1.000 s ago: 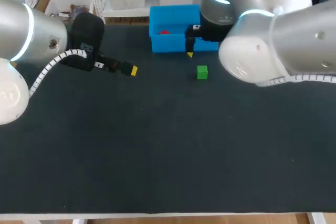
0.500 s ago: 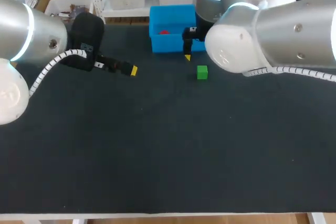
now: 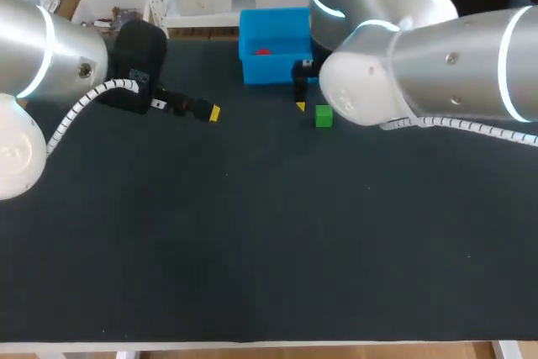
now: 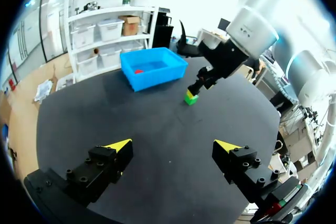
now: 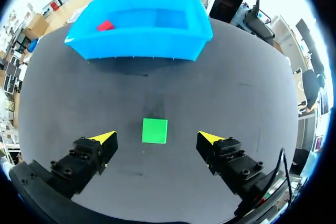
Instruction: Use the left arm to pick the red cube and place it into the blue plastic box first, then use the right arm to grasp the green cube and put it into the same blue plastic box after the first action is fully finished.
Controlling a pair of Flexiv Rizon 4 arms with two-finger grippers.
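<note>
left gripper (image 4: pixel 172 146): well to the left of the blue plastic box (image 3: pixel 277 14), well above the black table (image 3: pixel 252 250). Fingers spread wide, nothing between them.
red cube (image 3: pixel 263 51): inside the box, on its floor toward the left end. First half of the task looks done.
box: open-topped with a raised rim all round. The green cube must be lifted clear of the front wall before it can be released.
green cube (image 5: pixel 155 130): on the table just in front of the box's front wall, apart from it, lying flat.
right gripper (image 5: pixel 156 137): in front of the box, directly over the green cube. Fingers wide open, one to each side of the cube with a clear gap on both. Holds nothing.
handling (judgement): the cube looks small, rigid and light, so a modest squeeze should do. Its faces may be smooth and slippery.
hold point (judgement): take the two opposite side faces that face the fingers, centred and low. The cube sits nearly square to the finger line.
risk (judgement): a light cube will slide if one finger touches first.
</note>
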